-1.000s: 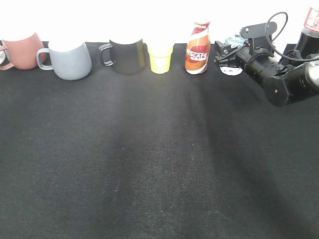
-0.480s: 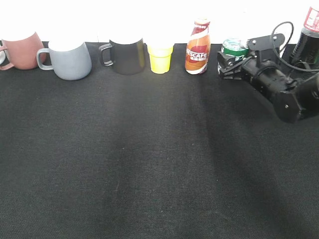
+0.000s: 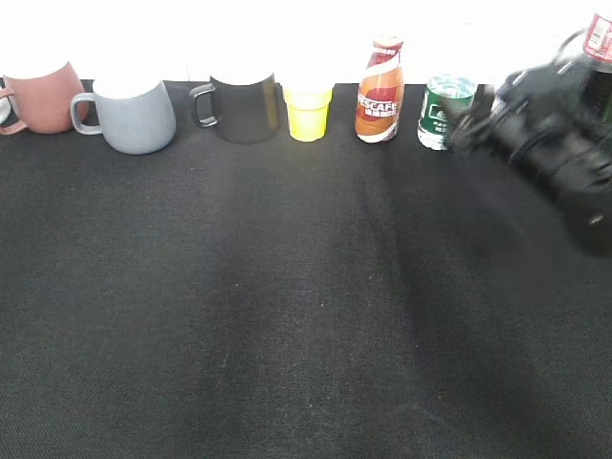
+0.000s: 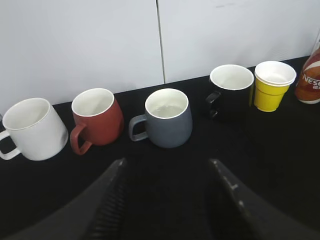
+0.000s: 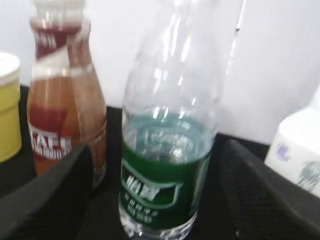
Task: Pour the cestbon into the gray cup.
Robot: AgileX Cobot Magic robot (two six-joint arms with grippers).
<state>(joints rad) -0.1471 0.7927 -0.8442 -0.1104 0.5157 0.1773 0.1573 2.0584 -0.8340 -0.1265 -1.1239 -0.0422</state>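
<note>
The cestbon (image 3: 447, 112) stands upright at the back of the black table, its cap off. In the right wrist view the cestbon (image 5: 167, 165) is close in front, between my spread fingers and touched by neither. My right gripper (image 3: 470, 117) is open, blurred, and just right of the bottle. The gray cup (image 3: 134, 115) stands at the back left. In the left wrist view the gray cup (image 4: 167, 122) shows its pale inside. My left gripper (image 4: 167, 165) is open and empty, well back from the cup and high above the table. The left gripper is out of the exterior view.
Along the back stand a reddish-brown mug (image 3: 43, 96), a black mug (image 3: 244, 107), a yellow paper cup (image 3: 308, 110), a Nescafe bottle (image 3: 380, 91) and a cola bottle (image 3: 598, 38). A white mug (image 4: 32, 127) stands left of the reddish-brown one.
My right gripper brought the tipped cestbon upright, set it down beside the Nescafe bottle, let go and drew back to the right.
</note>
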